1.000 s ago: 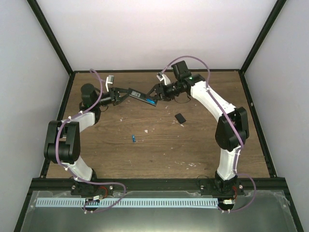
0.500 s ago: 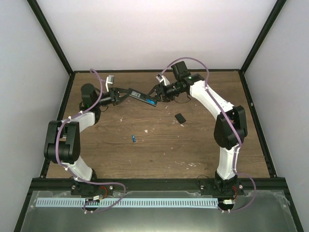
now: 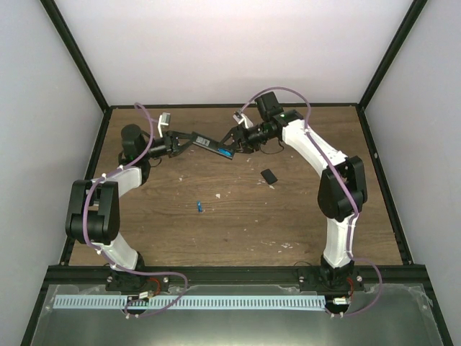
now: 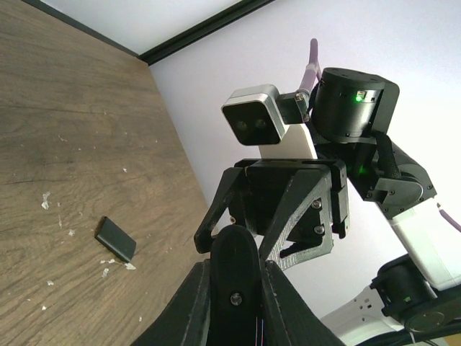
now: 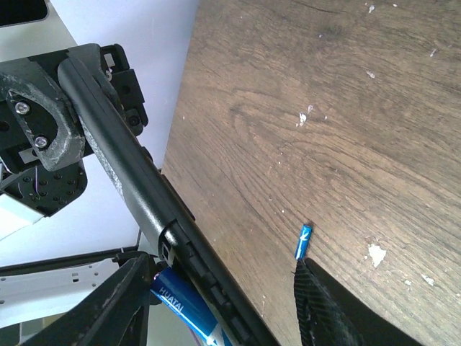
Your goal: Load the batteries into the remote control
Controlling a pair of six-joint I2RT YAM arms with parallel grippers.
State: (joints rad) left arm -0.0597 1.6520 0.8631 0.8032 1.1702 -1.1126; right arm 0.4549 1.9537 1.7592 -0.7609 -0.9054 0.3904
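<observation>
My left gripper (image 3: pixel 184 141) is shut on one end of the black remote control (image 3: pixel 210 145) and holds it above the table at the back. In the left wrist view the remote (image 4: pixel 234 270) shows end-on between my fingers. My right gripper (image 3: pixel 233 138) is at the remote's other end, jaws wide apart around it. In the right wrist view a blue battery (image 5: pixel 181 305) lies against the remote (image 5: pixel 133 189), close to my left finger (image 5: pixel 108 310). The second blue battery (image 3: pixel 199 207) lies loose on the table and also shows in the right wrist view (image 5: pixel 304 241).
A small black cover piece (image 3: pixel 269 176) lies on the wooden table right of centre; it also shows in the left wrist view (image 4: pixel 115 239). White flecks dot the wood. Black frame posts and white walls bound the table.
The right arm's elbow has drifted slightly to the left. The remote and both grippers stay where they were.
</observation>
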